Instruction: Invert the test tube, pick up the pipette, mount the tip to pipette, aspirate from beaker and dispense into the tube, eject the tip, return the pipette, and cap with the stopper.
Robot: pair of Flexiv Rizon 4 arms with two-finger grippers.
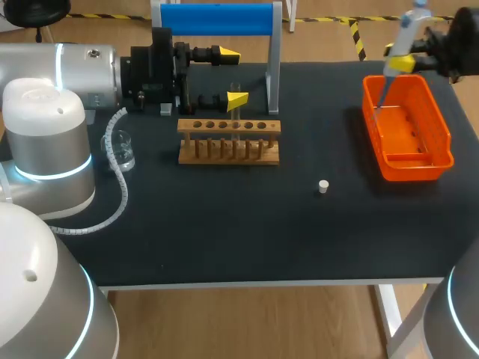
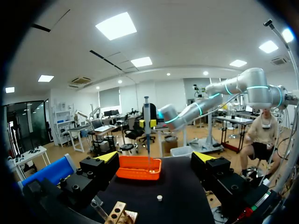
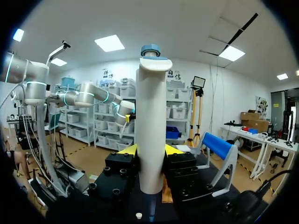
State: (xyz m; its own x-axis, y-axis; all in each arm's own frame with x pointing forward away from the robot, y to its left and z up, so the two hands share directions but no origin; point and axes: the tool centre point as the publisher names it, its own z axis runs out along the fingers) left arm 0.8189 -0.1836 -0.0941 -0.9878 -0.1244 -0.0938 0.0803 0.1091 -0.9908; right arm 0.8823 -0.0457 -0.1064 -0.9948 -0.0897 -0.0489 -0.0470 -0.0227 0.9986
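Note:
A clear test tube (image 1: 235,112) stands upright in the wooden rack (image 1: 228,140), well below the fingertips of my left gripper (image 1: 233,76), which hangs open high above the rack. My right gripper (image 1: 404,63) is shut on the white pipette (image 1: 409,34) above the orange bin (image 1: 408,161); the pipette's thin lower end points down into the bin. In the right wrist view the pipette (image 3: 151,126) stands upright between the fingers (image 3: 128,149). The left wrist view shows the pipette (image 2: 147,116) over the bin (image 2: 138,173). A small white stopper (image 1: 323,186) lies on the mat.
A glass beaker (image 1: 122,149) stands at the left beside my left arm's cable. A stand with a blue bar (image 1: 217,19) rises behind the rack. The rack lies under my left gripper (image 2: 156,158).

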